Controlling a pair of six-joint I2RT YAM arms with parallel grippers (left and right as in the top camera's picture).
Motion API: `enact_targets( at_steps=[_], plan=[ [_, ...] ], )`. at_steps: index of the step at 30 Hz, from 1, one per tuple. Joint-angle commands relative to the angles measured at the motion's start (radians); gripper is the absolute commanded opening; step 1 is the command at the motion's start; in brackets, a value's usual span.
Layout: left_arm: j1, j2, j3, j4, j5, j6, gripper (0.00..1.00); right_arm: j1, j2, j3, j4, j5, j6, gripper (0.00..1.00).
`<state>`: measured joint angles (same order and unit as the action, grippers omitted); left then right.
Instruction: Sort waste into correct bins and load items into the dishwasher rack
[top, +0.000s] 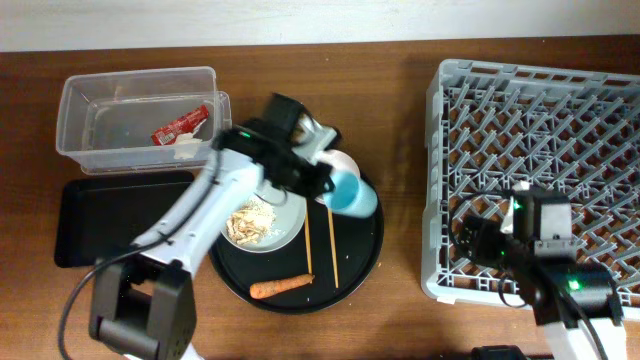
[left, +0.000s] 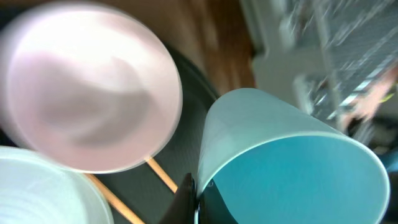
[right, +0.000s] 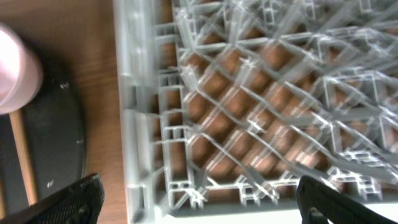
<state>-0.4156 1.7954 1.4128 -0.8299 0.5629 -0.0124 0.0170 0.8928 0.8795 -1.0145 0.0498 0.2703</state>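
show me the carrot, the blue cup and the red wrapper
carrot (top: 281, 288), overhead view, middle of its body
blue cup (top: 352, 193), overhead view, its outer wall
red wrapper (top: 180, 125), overhead view, its centre

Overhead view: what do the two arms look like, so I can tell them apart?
Left arm: white links, black joints, black base, and a black cable looping beside it. Right arm: black joints and a white block. Both show small green lights.

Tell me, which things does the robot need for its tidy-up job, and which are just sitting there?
For the job: light-blue cup, white bowl, plate, chopsticks, carrot, food scraps, red wrapper, tissue, clear tub, flat black tray, grey rack.
Just lying about: round black serving tray, wooden table.
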Motion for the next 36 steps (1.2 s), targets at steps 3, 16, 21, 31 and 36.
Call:
enact_targets(
  at_steps=[3, 16, 21, 31, 36],
  plan=[
    [0.267, -0.027, 0.030, 0.009, 0.581, 0.001, 0.00, -0.006, 0.151, 0.016, 0.210, -0.801, -0.337, 0.98],
    [0.134, -0.027, 0.030, 0.010, 0.874, 0.001, 0.00, -0.003, 0.277, 0.016, 0.668, -1.273, -0.344, 0.98],
    [0.069, -0.027, 0.030, 0.052, 0.874, -0.003, 0.00, -0.003, 0.277, 0.016, 0.691, -1.359, -0.344, 0.98],
    [0.064, -0.027, 0.030, 0.080, 0.874, -0.047, 0.00, -0.003, 0.277, 0.016, 0.690, -1.360, -0.344, 0.76],
    [0.065, -0.027, 0.030, 0.105, 0.846, -0.051, 0.10, -0.003, 0.277, 0.016, 0.690, -1.359, -0.344, 0.68]
  ],
)
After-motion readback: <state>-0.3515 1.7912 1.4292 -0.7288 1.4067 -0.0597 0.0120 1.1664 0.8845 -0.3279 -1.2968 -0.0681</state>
